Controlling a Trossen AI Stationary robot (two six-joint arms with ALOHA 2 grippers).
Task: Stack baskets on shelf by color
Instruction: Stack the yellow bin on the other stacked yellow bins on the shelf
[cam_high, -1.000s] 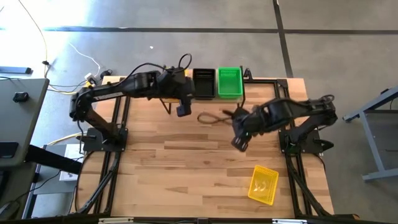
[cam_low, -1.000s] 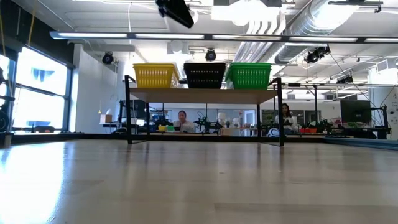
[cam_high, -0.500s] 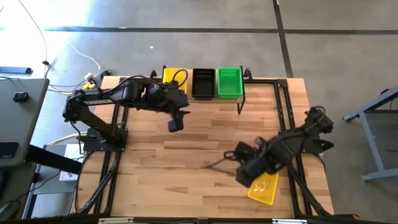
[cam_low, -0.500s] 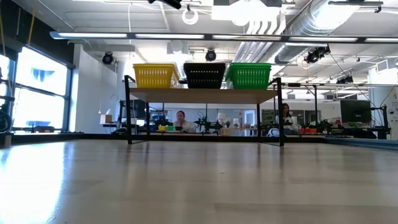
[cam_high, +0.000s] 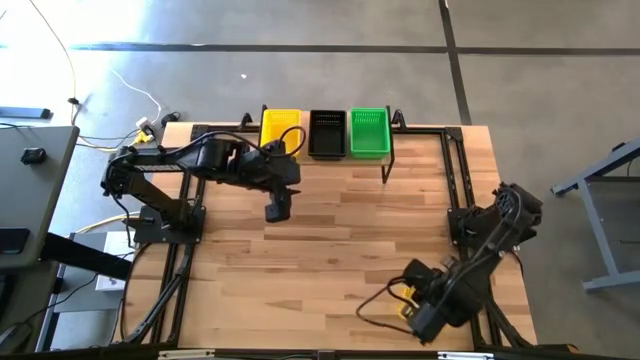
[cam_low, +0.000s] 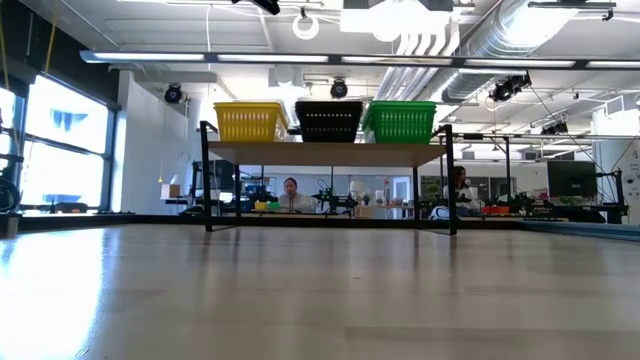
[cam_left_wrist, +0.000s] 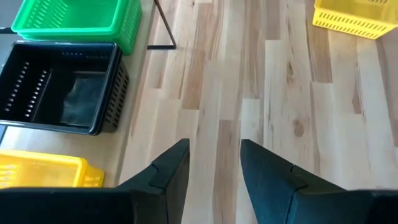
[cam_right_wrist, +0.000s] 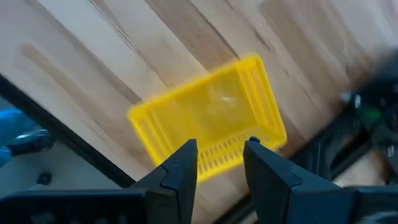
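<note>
High view: the right gripper (cam_high: 425, 318) has swung away from the shelf (cam_high: 325, 152) to the near right corner, covering most of the loose yellow basket (cam_high: 404, 293), which a second ago lay uncovered. The left gripper (cam_high: 276, 209), earlier close against the shelf, now hangs just in front of it.

Low view: yellow stack (cam_low: 249, 121), black stack (cam_low: 329, 120) and green stack (cam_low: 401, 121) sit on the shelf, unchanged.

Left wrist view: its fingers (cam_left_wrist: 169, 171) stand narrowly apart, empty.

Right wrist view: fingers (cam_right_wrist: 180, 168) slightly parted above the loose yellow basket, holding nothing. A pickup looks imminent, probably the last piece for the yellow stack.
</note>
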